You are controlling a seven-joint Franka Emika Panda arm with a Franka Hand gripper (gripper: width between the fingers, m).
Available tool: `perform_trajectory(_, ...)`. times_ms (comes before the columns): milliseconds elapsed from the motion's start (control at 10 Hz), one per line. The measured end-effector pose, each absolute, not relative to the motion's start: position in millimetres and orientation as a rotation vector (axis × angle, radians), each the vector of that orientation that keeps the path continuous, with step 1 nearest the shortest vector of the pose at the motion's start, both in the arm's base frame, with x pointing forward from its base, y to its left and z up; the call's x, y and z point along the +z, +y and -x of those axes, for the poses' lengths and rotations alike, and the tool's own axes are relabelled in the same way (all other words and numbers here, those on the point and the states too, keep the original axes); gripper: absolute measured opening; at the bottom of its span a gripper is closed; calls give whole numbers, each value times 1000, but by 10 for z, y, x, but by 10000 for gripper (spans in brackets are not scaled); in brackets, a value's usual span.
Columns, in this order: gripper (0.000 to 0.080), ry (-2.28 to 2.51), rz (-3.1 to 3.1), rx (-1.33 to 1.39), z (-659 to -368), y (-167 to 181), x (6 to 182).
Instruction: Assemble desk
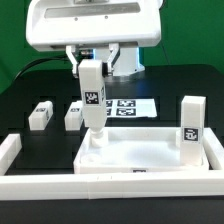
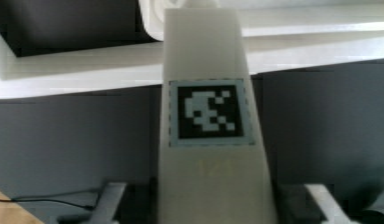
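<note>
Tabletop (image 1: 140, 152): lies flat with its open side up, just inside the border bars (image 1: 110, 187). Judged purpose: the bars keep it from sliding while legs are pressed down into its corner sockets.
Tabletop look: a white rectangular tray, shallow, with a raised rim all round and a bare floor.
Marker board (image 1: 128, 106): flat on the dark table behind the tabletop, carrying only printed tags.
Held leg (image 1: 92, 100) (image 2: 210, 60): upright, lower end at the far corner of the tabletop on the exterior view's left. It is likely kept vertical so that it meets the socket squarely. Whether it is seated cannot be told.
Held leg look: a short square white post. Its black-and-white tag (image 2: 210, 110) faces the wrist camera.
Standing leg (image 1: 190, 125): upright at the corner on the exterior view's right, apparently already fitted, tag facing forward.
Loose legs: one (image 1: 40, 115) and another (image 1: 72, 117) lie on the table behind the tabletop, well apart from it. They look set aside for later corners.
Gripper (image 1: 90, 62) (image 2: 210, 198): clamped on the held leg's upper end, one finger on each side.
Progress, judged: one leg in, the second at its socket, two to go.
</note>
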State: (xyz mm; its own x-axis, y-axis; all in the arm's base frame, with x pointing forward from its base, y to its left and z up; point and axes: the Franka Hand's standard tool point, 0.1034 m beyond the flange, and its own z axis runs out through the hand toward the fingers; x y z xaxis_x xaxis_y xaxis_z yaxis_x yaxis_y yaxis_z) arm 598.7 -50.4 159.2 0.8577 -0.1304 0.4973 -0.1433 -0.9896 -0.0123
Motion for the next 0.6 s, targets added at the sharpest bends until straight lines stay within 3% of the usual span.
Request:
perform_trajectory(300, 288, -217, -2999, 810, -6229, -727, 1700)
perform_trajectory(600, 288, -222, -2979, 830, -6198, -718, 1572)
